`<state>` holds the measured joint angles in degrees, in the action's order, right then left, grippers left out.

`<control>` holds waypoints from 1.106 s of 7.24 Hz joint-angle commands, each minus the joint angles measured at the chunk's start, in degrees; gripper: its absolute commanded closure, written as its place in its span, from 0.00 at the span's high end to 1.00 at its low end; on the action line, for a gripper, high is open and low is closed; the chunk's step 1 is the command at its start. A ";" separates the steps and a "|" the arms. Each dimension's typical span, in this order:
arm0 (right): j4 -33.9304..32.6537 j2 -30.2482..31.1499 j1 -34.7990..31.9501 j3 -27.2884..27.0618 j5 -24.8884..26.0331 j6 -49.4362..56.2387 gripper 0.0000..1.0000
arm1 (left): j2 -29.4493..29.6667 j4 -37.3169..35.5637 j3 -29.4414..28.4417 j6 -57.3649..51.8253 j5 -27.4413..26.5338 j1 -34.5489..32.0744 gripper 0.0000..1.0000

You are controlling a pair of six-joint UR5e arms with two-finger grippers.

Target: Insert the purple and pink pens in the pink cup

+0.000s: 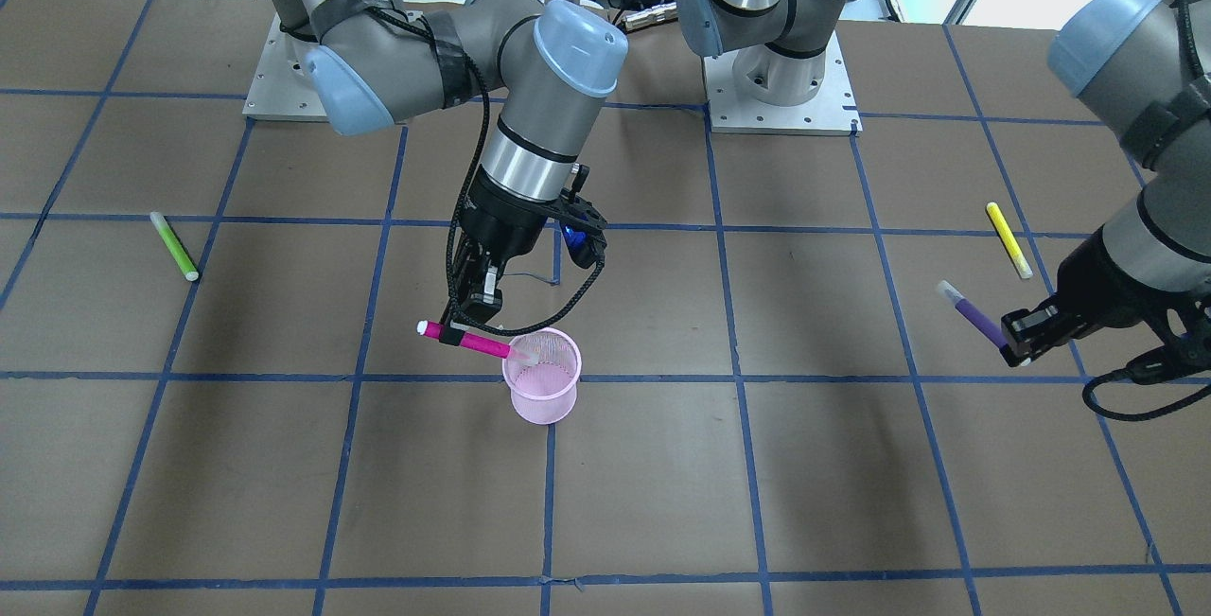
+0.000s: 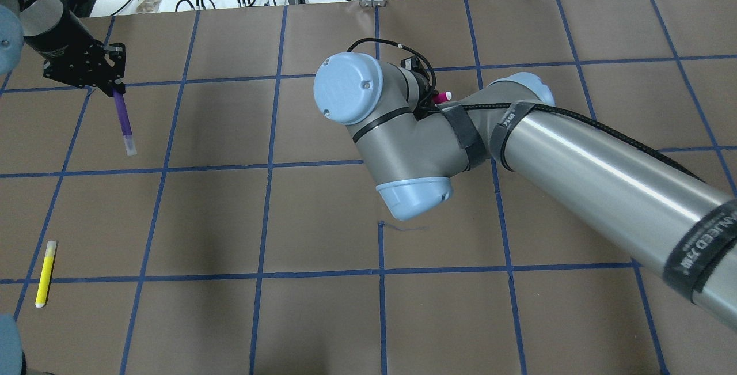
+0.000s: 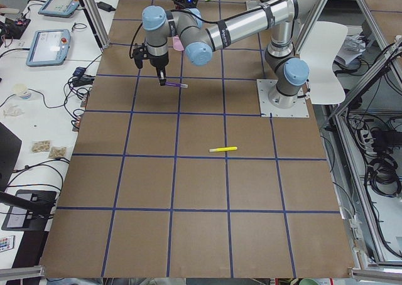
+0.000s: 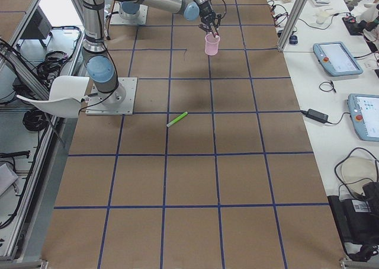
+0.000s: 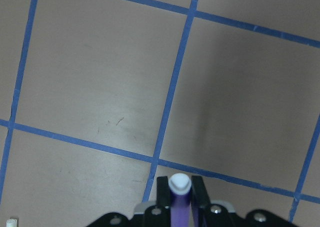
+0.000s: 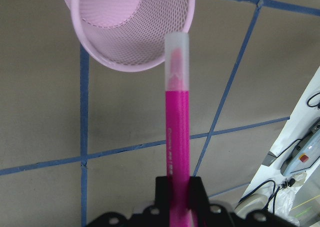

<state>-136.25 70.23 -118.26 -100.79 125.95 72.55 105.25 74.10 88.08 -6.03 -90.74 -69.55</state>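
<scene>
Tilting the pink pen [image 1: 473, 342] steeper seems to me the main thing for this step. In the front-facing view it lies almost level, with its clear cap end over the left part of the rim of the pink cup [image 1: 541, 403]. The cup stands upright on the tabletop [image 1: 757, 484], a little below the middle of the frame. I cannot tell if the cap touches the rim. The cup is a light mesh one, so I judge that a sideways push on the rim could tip or slide it. It is better to bring the cap over the middle of the mouth, point it downward, and lower it well inside before letting go. In the right wrist view the pen runs up the middle of the frame and its cap overlaps the lower right edge of the cup's mouth, so it is not yet centred. The right jaws are clamped on the pink pen near its white back end. The left jaws, at the right edge of the front-facing view, are closed on the back part of the purple pen [image 1: 974, 318], well apart from the cup. A green pen [image 1: 175, 246] and a yellow pen [image 1: 1009, 239] lie on the tabletop and are not needed.
</scene>
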 commanded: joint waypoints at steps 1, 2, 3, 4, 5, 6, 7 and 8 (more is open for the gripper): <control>0.19 -3.16 -2.15 1.12 3.31 -0.04 0.00 | -0.22 -0.10 -0.10 -0.04 0.03 -0.06 0.00; 0.02 -4.65 -3.28 1.47 4.90 1.01 0.00 | -0.40 -0.45 -0.10 0.05 0.12 -0.58 0.00; 0.80 -4.93 -4.43 2.17 5.26 1.19 0.00 | -0.66 -0.45 -0.10 0.05 0.04 -0.59 0.00; 1.76 -5.10 -5.39 1.83 6.66 1.89 0.00 | -0.32 -0.36 -0.01 0.05 -0.05 -0.50 0.00; 1.86 -5.80 -6.01 1.91 7.46 2.77 0.00 | -0.40 -0.45 0.25 0.05 -0.05 -0.50 0.00; 1.86 -6.24 -6.02 2.00 7.46 3.04 0.00 | -0.66 -0.36 0.25 0.05 0.03 -0.50 0.00; 1.60 -7.03 -6.11 2.18 7.38 3.13 0.00 | -0.58 -0.45 0.25 -0.04 0.04 -0.50 0.00; 1.08 -7.39 -6.11 2.35 7.29 3.21 0.00 | -0.31 -0.54 0.34 0.05 0.12 -0.50 0.00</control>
<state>-134.71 63.45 -124.30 -98.64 133.28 75.59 104.75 73.65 88.34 -6.01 -90.69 -70.05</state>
